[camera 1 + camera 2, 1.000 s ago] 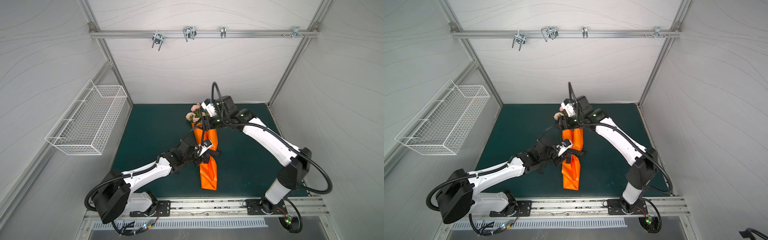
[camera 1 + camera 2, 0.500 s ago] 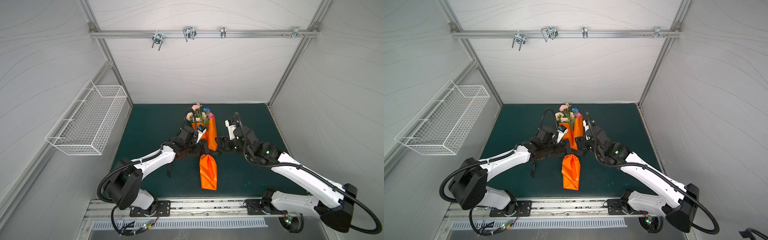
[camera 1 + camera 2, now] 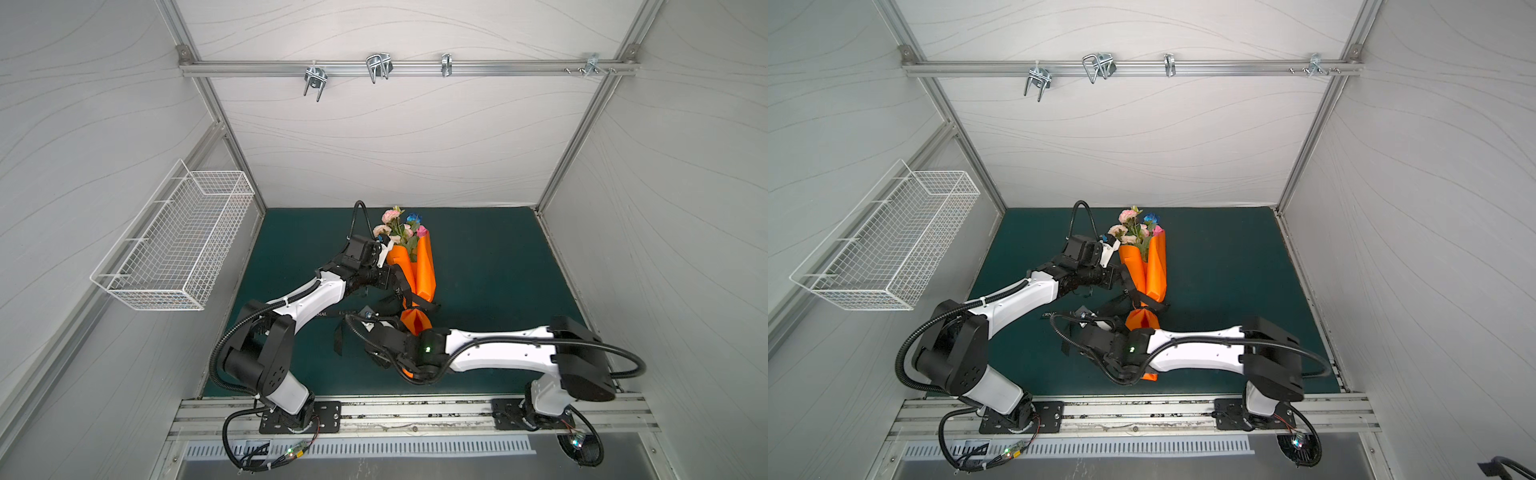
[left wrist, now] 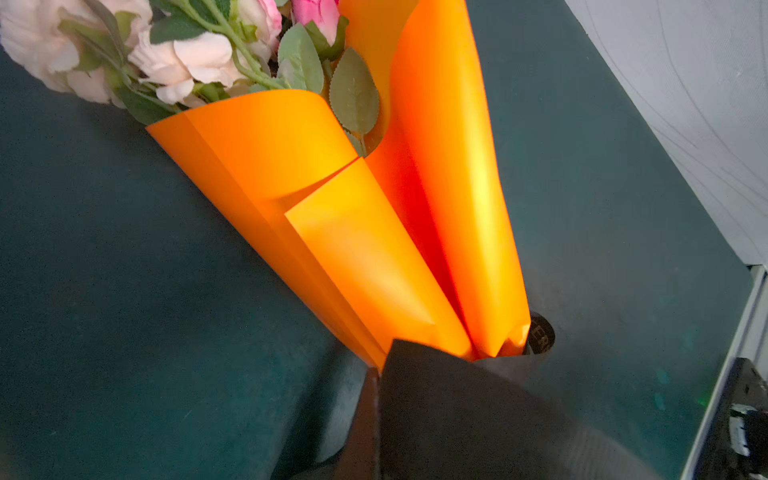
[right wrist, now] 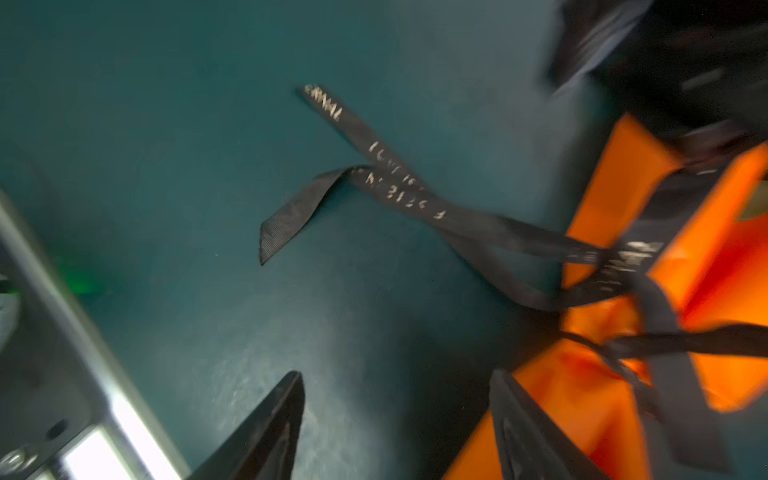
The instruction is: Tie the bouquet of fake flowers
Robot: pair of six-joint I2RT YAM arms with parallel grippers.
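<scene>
Bouquet of fake flowers lies wrapped; left fingers clenched, right fingers spread.

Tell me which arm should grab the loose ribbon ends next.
Right. The right gripper is open and empty, with the ribbon and its loose tails lying just ahead of it. The left gripper is shut on part of the ribbon, holding it up beside the orange wrapper.

The bouquet of fake flowers, pink, cream and one blue bloom, lies with stems inside orange wrapping paper.
</scene>
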